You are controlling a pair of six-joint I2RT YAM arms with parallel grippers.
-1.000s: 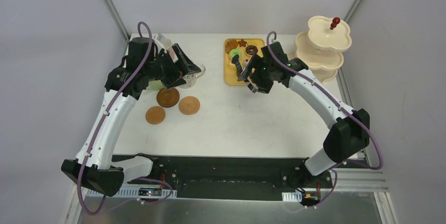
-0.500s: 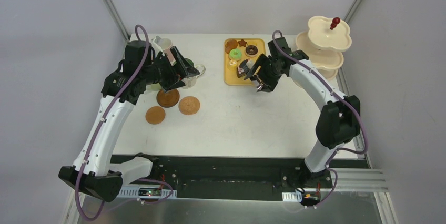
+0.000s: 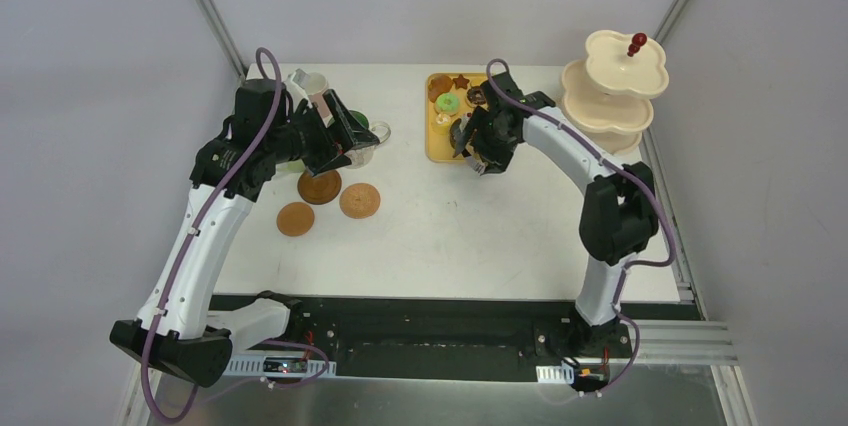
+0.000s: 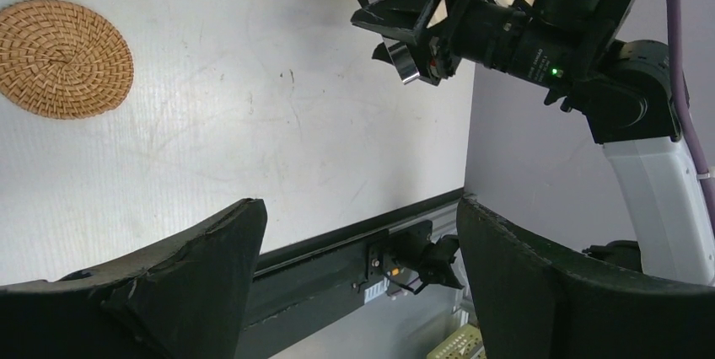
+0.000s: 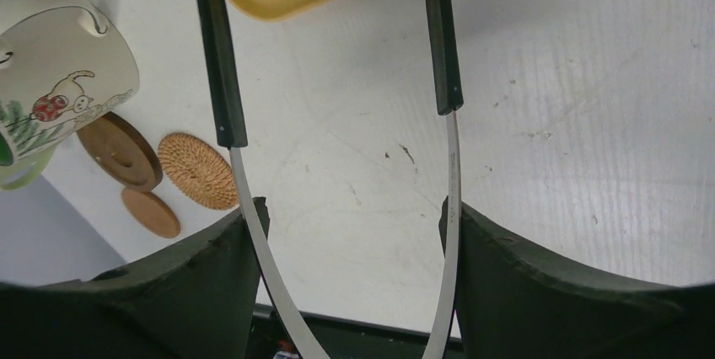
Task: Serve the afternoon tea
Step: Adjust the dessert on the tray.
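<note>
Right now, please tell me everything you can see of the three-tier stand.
The three-tier stand is cream and smooth, perhaps plastic, with three scalloped tiers, smaller toward the top, and a red knob above. It stands upright on the far right corner of the table. Its top tier looks bare.

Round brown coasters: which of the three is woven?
The round woven straw-coloured coaster, rightmost in the overhead view; the dark brown wooden coaster and the smaller tan wooden coaster are smooth discs.
</note>
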